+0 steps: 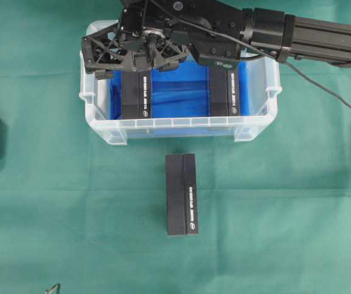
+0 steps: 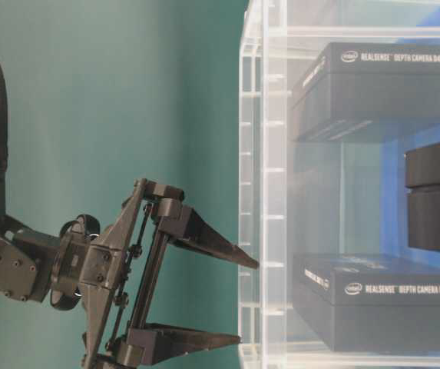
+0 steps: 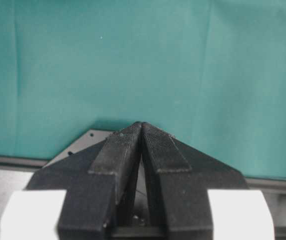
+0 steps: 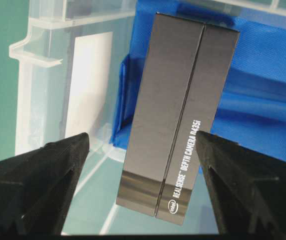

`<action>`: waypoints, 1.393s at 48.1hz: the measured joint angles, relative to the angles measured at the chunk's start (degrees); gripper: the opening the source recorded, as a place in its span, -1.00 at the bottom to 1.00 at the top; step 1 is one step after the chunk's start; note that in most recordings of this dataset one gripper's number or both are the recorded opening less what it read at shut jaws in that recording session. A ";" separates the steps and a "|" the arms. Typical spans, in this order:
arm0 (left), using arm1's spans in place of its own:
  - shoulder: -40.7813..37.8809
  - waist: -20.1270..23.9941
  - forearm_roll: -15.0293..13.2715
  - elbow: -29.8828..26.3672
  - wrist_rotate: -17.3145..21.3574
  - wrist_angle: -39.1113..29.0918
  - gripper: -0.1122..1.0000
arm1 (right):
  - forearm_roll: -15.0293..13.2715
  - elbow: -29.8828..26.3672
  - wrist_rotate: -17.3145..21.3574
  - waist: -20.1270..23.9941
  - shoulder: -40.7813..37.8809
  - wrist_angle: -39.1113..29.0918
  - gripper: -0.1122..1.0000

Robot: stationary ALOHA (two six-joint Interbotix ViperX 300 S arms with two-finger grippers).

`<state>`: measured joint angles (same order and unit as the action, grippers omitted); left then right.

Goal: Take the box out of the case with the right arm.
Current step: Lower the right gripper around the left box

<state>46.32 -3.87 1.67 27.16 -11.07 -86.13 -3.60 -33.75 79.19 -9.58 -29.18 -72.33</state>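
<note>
My right end effector (image 4: 143, 175) hung with jaws apart over the left box (image 4: 180, 110) standing in the case (image 1: 181, 130); rigid, smooth cardboard, probably light, best pinched across its narrow sides.

Whole table is covered with a teal green cloth (image 1: 52, 184), a bit creased, fold lines running across it. Even lighting, soft shadows only.
</note>
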 measured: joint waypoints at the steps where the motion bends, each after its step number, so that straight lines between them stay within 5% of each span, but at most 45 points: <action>1: -0.09 0.00 0.00 0.00 0.00 -0.09 -0.79 | 0.00 0.09 0.00 0.00 0.00 -0.09 0.84; 67: 0.00 0.00 0.00 0.00 0.00 -0.62 -0.79 | -0.53 0.09 2.99 0.09 -0.26 -1.41 0.87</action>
<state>46.32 -3.87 1.67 27.16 -11.07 -86.75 -4.13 -33.66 82.18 -9.49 -29.44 -73.74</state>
